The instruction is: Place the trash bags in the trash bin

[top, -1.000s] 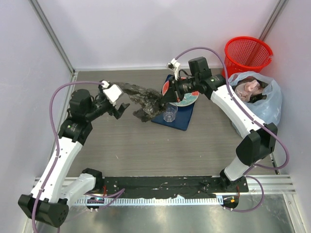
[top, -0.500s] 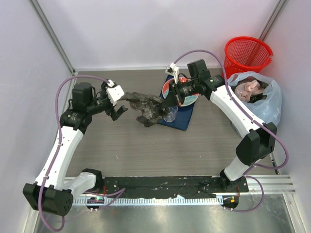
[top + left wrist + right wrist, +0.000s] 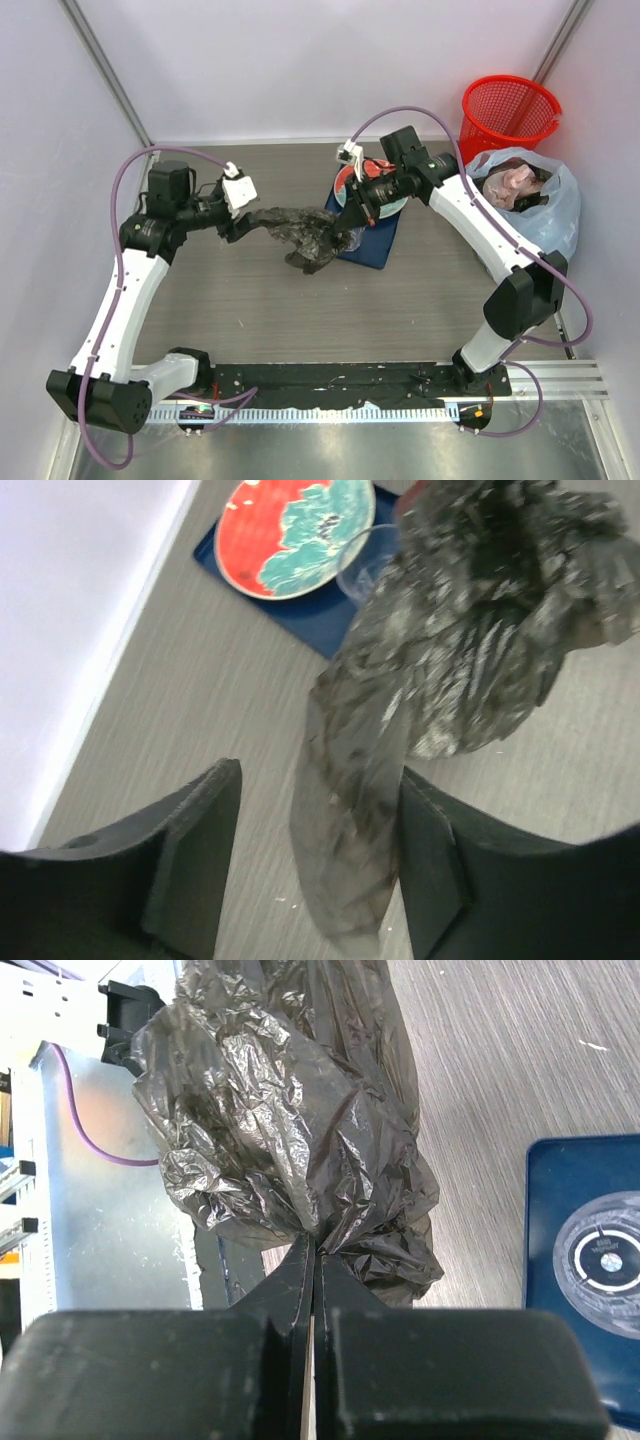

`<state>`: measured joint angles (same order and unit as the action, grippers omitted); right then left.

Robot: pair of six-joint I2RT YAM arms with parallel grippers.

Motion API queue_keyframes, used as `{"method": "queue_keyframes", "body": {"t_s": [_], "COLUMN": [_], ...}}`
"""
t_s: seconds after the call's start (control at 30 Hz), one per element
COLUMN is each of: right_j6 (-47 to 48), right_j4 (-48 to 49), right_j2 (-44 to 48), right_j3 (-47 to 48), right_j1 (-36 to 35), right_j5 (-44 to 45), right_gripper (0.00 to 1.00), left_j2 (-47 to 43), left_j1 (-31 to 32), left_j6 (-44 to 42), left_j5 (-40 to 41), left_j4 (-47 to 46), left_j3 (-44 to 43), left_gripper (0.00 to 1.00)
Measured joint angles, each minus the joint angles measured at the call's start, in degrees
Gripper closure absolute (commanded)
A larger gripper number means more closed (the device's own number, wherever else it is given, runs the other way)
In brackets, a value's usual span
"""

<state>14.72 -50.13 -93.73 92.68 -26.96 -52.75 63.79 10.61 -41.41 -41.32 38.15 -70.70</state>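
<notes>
Grey wood-grain table [image 3: 280, 310], plain white walls [image 3: 300, 70] around it. Landmark is the blue tray [image 3: 378, 245] at mid-table.

Far left of the tray is the left gripper [image 3: 318, 780], pointing toward it. Its fingers [image 3: 195, 850] are spread wide. A thin tail of the trash bag [image 3: 305, 232] hangs in the gap, close to the tray-side finger, and is not clamped by the two.

Just left of the tray is the trash bag itself, dark grey-brown, crinkly and see-through. It is bunched into a wad whose right part overlaps the tray's left edge, and the tail stretches left from the wad to the left gripper. Cannot tell whether the wad's underside touches the table.

Over the tray's left edge is the right gripper [image 3: 312, 1250]. Its jaws are pressed together on a pinch of the bag, with the crumpled mass bulging out beyond the tips.

On the tray sit a red and teal patterned plate [image 3: 295, 530] toward the back and a clear cup [image 3: 365, 565] beside it, partly screened by the bag.

Right of the tray, by the right wall, is a pale blue plastic bag [image 3: 555, 215] with pinkish contents.

Far right and behind the tray, in the back corner, the red mesh trash bin [image 3: 508, 112] stands upright, just behind the pale blue bag and well apart from the trash bag.
</notes>
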Motion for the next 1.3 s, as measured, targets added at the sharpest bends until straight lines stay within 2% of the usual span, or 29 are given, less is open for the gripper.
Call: {"method": "queue_keyframes", "body": {"t_s": [0.07, 0.1, 0.17, 0.2, 0.27, 0.3, 0.4, 0.5, 0.53, 0.63, 0.73, 0.87, 1.0, 1.13, 1.3], "right_j6": [1.01, 1.55, 2.71, 3.26, 4.59, 5.18, 6.40, 6.95, 6.80, 3.76, 2.01, 1.03, 1.33, 0.81, 1.05], "right_j4": [-0.87, -1.20, -1.60, -1.81, -2.12, -2.21, -2.14, -1.57, -0.92, 1.62, 1.86, 1.14, 1.79, 5.84, 16.13], "right_j2": [-0.42, -0.74, -1.86, -2.69, -5.40, -7.10, -13.40, -21.44, -24.61, -31.93, -36.61, -33.97, -24.57, -13.00, -4.61], "right_j3": [0.98, 1.73, 3.65, 4.92, 8.35, 10.29, 16.74, 24.50, 27.52, 34.07, 38.66, 36.06, 27.65, 18.51, 9.01], "right_j1": [-0.70, -1.20, -2.10, -2.38, -2.91, -3.06, -3.19, -3.69, -4.11, -5.33, -5.81, -3.85, -0.48, -0.26, -5.27], "right_j5": [-0.04, -0.04, -0.13, -0.11, -0.17, -0.24, -0.87, -1.38, -1.03, 1.49, 4.63, 5.97, 6.51, 6.23, 6.67], "right_gripper": [0.99, 0.99, 0.99, 0.99, 0.99, 0.99, 0.99, 0.60, 0.45, 0.31, 0.30, 0.29, 0.25, 0.21, 0.17], "left_j2": [0.33, 0.55, 1.16, 1.40, 1.57, 1.55, 0.68, -2.03, -3.50, -7.65, -8.94, -6.67, -2.56, 0.42, 1.11], "left_j1": [0.59, 1.03, 1.62, 1.79, 1.92, 1.90, 1.90, 1.90, 1.90, 1.29, -1.73, -8.22, -13.27, -14.01, -14.01], "left_j6": [-1.16, -1.51, -2.14, -2.34, -2.45, -2.10, 0.61, 4.52, 6.69, 15.06, 27.45, 46.05, 62.60, 74.62, 82.71], "left_j5": [-1.70, -2.29, -3.08, -3.34, -3.58, -3.54, -2.62, -1.77, -1.55, -1.46, -2.21, -3.08, -3.54, -5.49, -9.03], "left_j4": [1.90, 2.99, 5.57, 6.97, 10.03, 11.65, 14.84, 16.17, 16.00, 13.57, 8.33, -2.71, -12.70, -20.70, -26.51], "left_j3": [-0.35, -0.37, -0.37, -0.37, -0.48, -0.57, -0.63, -0.35, 0.11, 2.19, 3.41, 3.54, 3.56, 3.78, 4.22], "left_gripper": [0.52, 0.62, 0.73, 0.85, 0.99, 1.00, 1.00, 1.00, 1.00, 1.00, 1.00, 1.00, 1.00, 1.00, 1.00]}}
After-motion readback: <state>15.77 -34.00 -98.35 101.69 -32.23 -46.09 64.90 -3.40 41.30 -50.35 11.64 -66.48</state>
